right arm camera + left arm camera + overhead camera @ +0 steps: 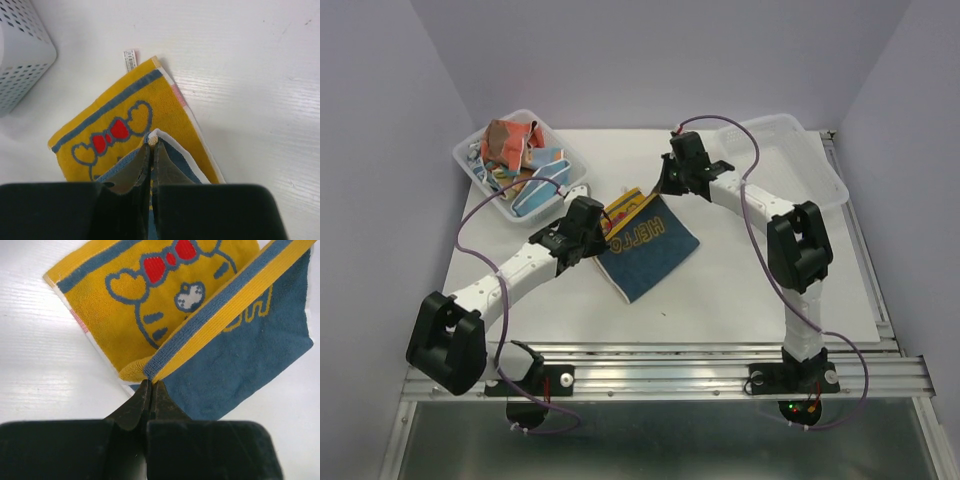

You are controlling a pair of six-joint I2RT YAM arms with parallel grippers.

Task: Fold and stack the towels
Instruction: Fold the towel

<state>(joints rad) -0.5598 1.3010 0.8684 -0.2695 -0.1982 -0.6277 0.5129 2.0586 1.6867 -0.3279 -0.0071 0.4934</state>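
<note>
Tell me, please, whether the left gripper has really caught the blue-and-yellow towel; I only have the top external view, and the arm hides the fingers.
Observer: Yes, the left wrist view shows the left gripper shut on a corner of the towel, at its yellow-and-blue border.
Operator: Thanks. And the right gripper?
Observer: Shut too, on a white-edged corner over the yellow side.
Operator: Any label on it?
Observer: Yes, a small white tag sticks out at one corner.
</note>
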